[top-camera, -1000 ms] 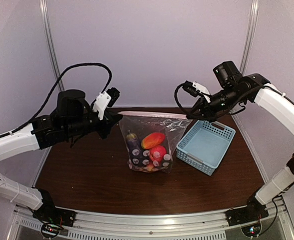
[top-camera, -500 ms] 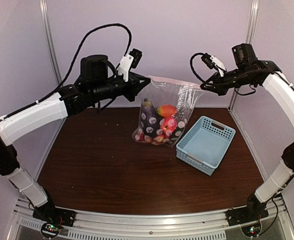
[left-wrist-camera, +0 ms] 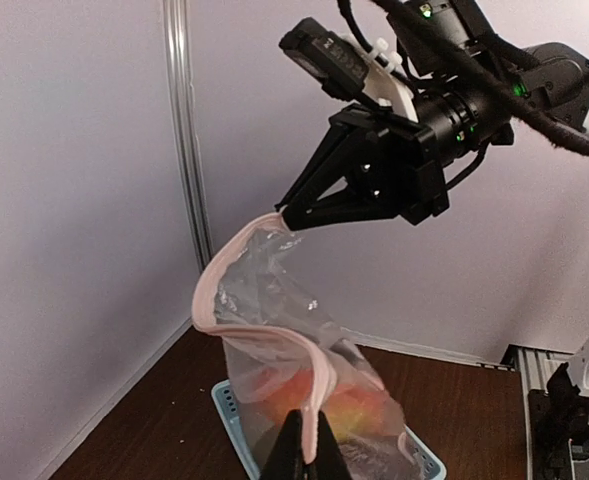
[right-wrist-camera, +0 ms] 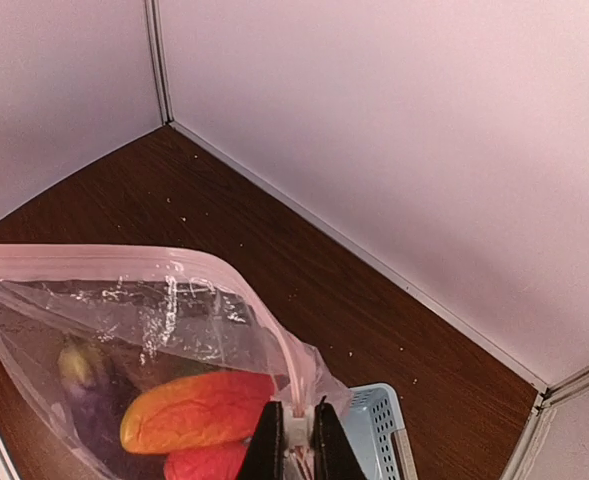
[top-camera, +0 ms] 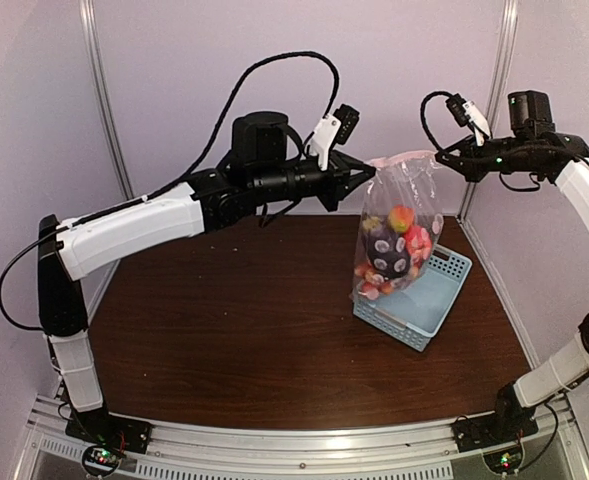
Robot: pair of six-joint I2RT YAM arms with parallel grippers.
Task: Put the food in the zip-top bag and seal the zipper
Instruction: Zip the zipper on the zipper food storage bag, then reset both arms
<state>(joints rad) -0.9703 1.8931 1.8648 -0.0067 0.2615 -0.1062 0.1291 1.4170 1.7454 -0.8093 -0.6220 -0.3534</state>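
Zip-top bag (top-camera: 414, 190) hangs in the air between my two arms, out toward 2 o'clock over the worktop (top-camera: 224, 340), with the food inside it. Nearest my bases lies the brown worktop. Farther out at 2 o'clock sits a light-blue slotted basket (top-camera: 429, 300). The bag's lower end hangs over the basket's 10 o'clock corner, and I cannot tell whether it touches the rim.

Packed in that lower end are the dark purple eggplant (top-camera: 382, 252), seen through the bag's white dots, the red tomato (top-camera: 419, 243) at its 3 o'clock, and the orange-red piece (top-camera: 402, 216) above them at 12 o'clock. My right wrist view shows the orange-red piece lying across the tomato, with the eggplant at its 9 o'clock. Other small pieces at the very bottom are too blurred to name. Above the food the clear plastic is slack and crinkled.

Along the top runs the zipper (top-camera: 404, 158), a pinkish-white strip. My left jaws are closed tight on its 9 o'clock end, the left fingertips (left-wrist-camera: 286, 458) pinching the strip between them. My right jaws are narrow and clamped on its 3 o'clock end, with the right fingertips (right-wrist-camera: 268, 450) on either side of the strip. Between the two grips the strip sags and twists in a curve. I cannot tell whether it is pressed shut along its whole length. Beyond the bag stands the pale back wall (top-camera: 304, 100).
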